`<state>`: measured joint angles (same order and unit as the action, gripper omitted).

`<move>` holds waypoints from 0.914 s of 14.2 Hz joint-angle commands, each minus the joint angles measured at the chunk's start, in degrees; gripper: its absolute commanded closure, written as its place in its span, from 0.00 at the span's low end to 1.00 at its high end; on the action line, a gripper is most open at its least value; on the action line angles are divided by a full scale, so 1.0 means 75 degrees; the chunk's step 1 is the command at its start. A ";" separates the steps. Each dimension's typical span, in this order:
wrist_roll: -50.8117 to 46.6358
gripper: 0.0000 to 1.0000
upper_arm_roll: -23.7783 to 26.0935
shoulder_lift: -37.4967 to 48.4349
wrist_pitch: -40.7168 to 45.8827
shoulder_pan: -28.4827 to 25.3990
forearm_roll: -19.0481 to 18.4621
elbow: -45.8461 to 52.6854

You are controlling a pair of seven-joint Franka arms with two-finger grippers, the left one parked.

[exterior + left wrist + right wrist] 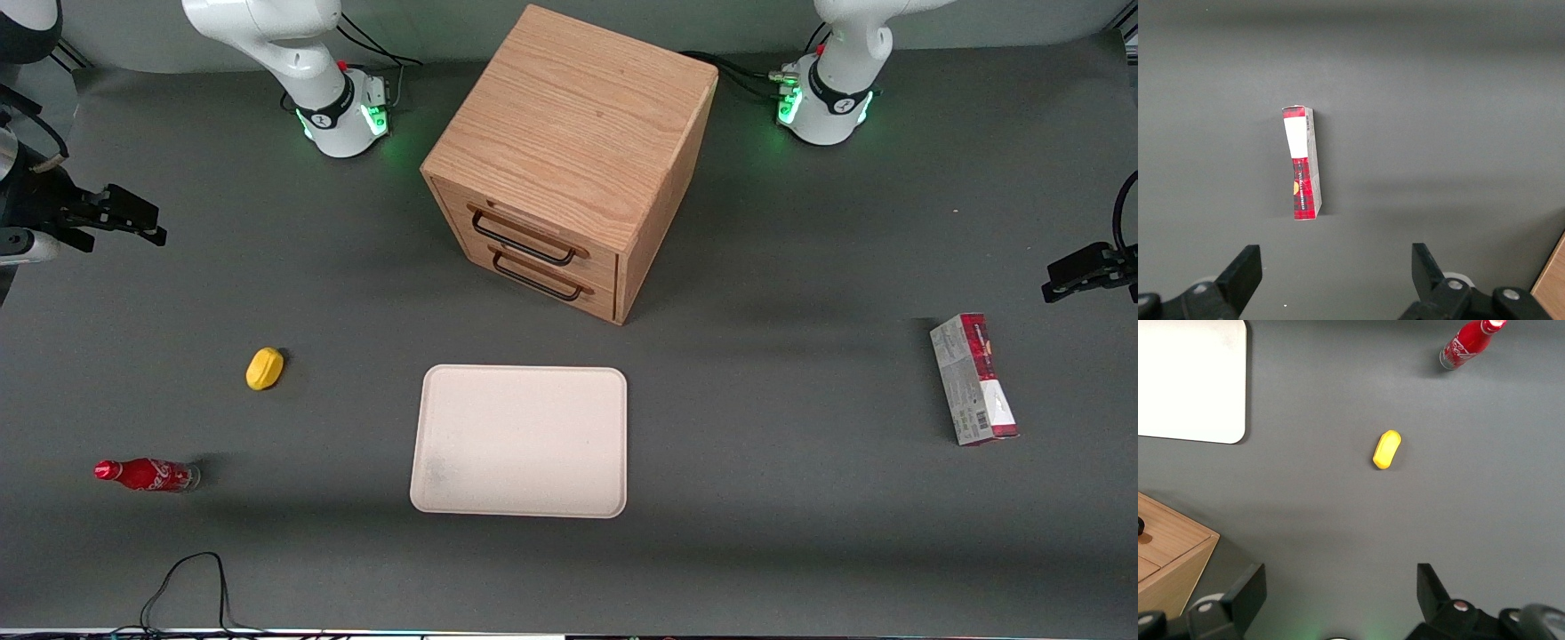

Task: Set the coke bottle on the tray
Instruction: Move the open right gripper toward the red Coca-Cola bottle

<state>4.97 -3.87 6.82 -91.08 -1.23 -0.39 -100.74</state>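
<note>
my gripper (1338,600) hangs high over the table (782,533) with its fingers (1248,590) spread wide apart and empty, while the coke bottle (147,475) lies at nine o'clock of the tray (520,442), well apart, with a yellow thing (264,368) between them.

The tray (519,442) is set in front of the drawer cabinet (569,160), nearer the front camera. The coke bottle (147,475) is found toward the working arm's end, the yellow object (264,368) farther from the camera, the gripper (1338,600) held spread above the table. The carton (973,379) is placed toward the parked arm's end.
</note>
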 commanded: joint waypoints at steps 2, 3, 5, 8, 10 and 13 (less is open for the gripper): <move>-0.0147 0.00 -0.0117 -0.0148 0.0343 -0.0071 0.0028 0.0284; -0.0089 0.00 -0.0152 -0.0148 0.0343 -0.0024 0.0016 0.0284; 0.0063 0.00 -0.0560 -0.0241 0.0319 -0.0024 0.0005 0.0318; 0.1161 0.00 -0.1379 -0.1455 0.0319 -0.0024 -0.0101 0.1591; 0.2122 0.00 -0.2024 -0.2614 0.0215 -0.0024 -0.0043 0.2506; 0.2701 0.00 -0.2226 -0.4607 -0.0184 0.0257 0.0063 0.4298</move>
<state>22.66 -19.98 -15.28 -93.49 0.01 -0.73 -81.76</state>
